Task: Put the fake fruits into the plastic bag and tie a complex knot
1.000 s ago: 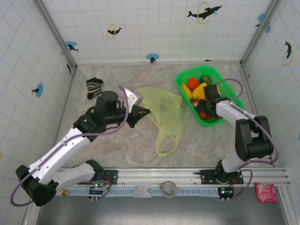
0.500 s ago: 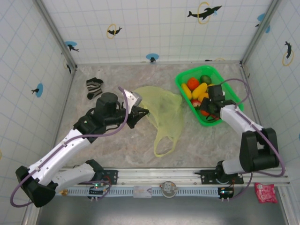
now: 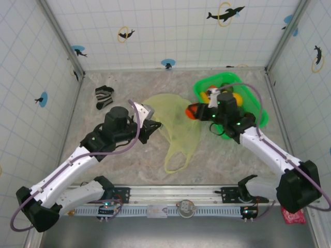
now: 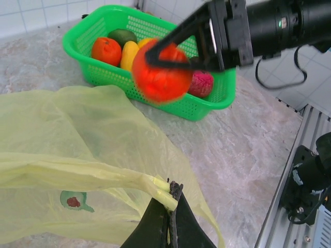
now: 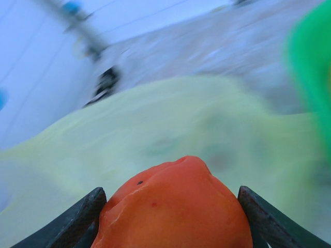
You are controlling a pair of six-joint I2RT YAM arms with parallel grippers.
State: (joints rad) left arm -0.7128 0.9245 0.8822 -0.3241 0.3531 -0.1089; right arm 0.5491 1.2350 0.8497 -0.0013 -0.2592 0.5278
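The pale-yellow plastic bag lies mid-table, one loop handle trailing toward the near edge. My left gripper is shut on the bag's left rim and lifts it, fingertips pinched together. My right gripper is shut on a red-orange fake fruit, which bulges between its two dark fingers. That fruit hangs above the bag's right edge, the bag spread blurred beneath it. More fake fruits sit in the green basket: orange, yellow, green, pink-red.
The bright green basket stands at the back right, partly behind my right arm. A striped black-and-white sock lies at the back left. Tiled walls close in the table on three sides; the arm rail runs along the near edge.
My right arm has lifted the red-orange fruit out of the basket and swung left to the bag's edge. My left gripper keeps its hold; the bag has shifted slightly.
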